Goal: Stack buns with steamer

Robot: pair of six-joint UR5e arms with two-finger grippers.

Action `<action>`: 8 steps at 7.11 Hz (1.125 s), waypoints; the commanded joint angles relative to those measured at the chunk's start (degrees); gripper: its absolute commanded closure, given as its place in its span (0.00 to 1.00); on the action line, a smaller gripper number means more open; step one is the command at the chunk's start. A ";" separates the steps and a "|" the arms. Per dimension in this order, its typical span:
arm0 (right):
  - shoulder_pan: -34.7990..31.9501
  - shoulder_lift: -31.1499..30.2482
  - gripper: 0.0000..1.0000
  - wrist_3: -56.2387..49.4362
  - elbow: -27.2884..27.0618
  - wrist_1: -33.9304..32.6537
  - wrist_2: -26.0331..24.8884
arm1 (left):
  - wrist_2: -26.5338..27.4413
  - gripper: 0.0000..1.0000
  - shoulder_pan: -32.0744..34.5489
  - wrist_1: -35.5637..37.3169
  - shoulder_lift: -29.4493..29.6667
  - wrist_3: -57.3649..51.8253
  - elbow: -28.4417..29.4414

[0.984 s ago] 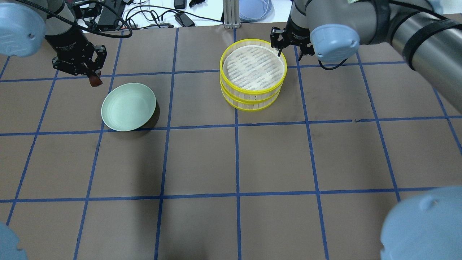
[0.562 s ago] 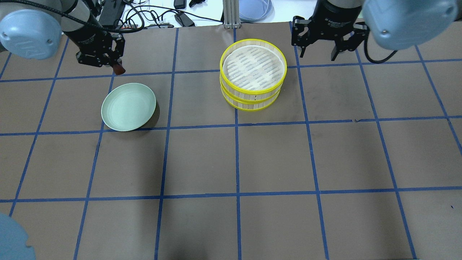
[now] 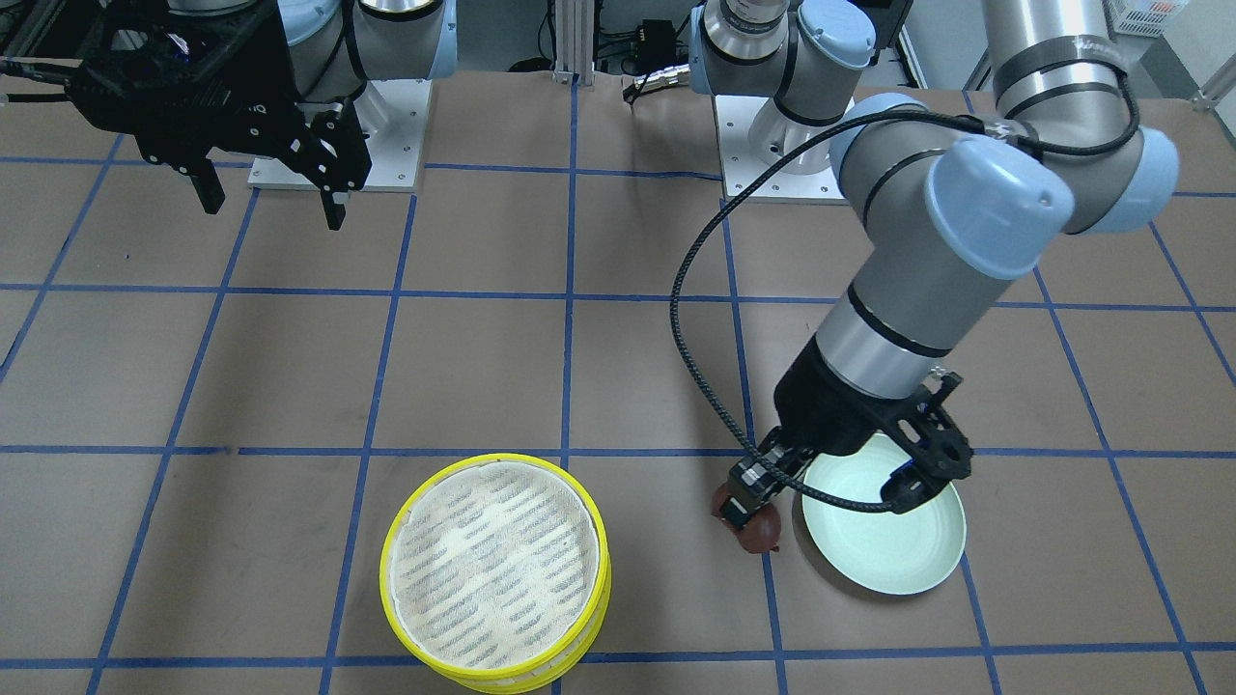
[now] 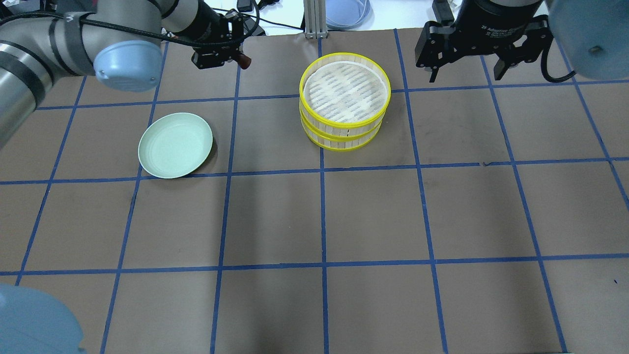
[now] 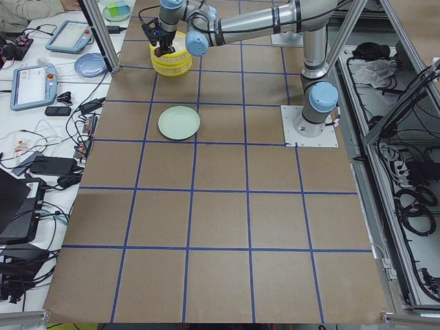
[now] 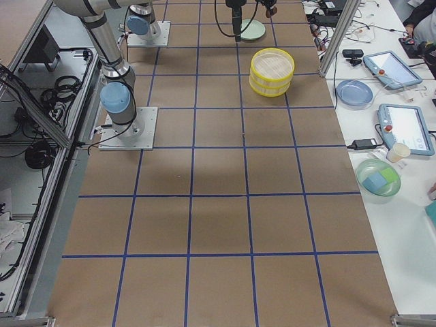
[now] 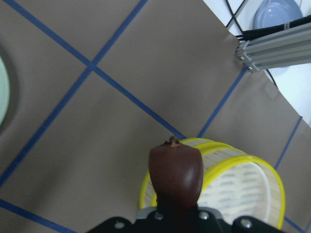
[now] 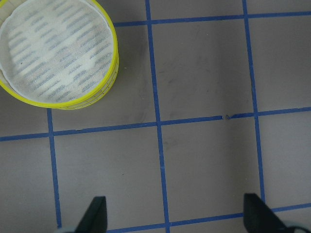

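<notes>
Left gripper [image 4: 239, 57] — jaws clamped on brown bun [image 7: 176, 172]; right gripper [image 4: 466, 71] — jaws apart.

Plate [image 4: 175, 145] left of steamer [image 4: 345, 101], well apart.

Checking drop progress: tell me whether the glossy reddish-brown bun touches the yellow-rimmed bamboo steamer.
Apart. Overhead view shows bare table between the reddish-brown bun and the yellow-rimmed steamer.
</notes>
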State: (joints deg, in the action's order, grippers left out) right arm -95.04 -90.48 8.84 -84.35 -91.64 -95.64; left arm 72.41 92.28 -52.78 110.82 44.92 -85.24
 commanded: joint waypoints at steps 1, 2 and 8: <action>-0.06 1.52 0.00 -7.29 -0.37 -0.99 1.15 | -4.36 1.00 3.69 10.89 4.56 9.79 -0.01; -0.06 1.79 0.00 -8.22 -0.29 -2.64 4.03 | -6.91 1.00 4.48 13.38 6.49 11.48 -0.10; 0.20 2.67 0.00 -8.40 -0.55 -2.66 3.89 | -6.14 0.13 9.85 17.27 10.20 16.07 -0.89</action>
State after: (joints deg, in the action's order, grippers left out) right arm -94.84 -87.81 0.44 -84.84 -94.46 -91.60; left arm 66.09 101.94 -35.57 121.02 61.05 -85.91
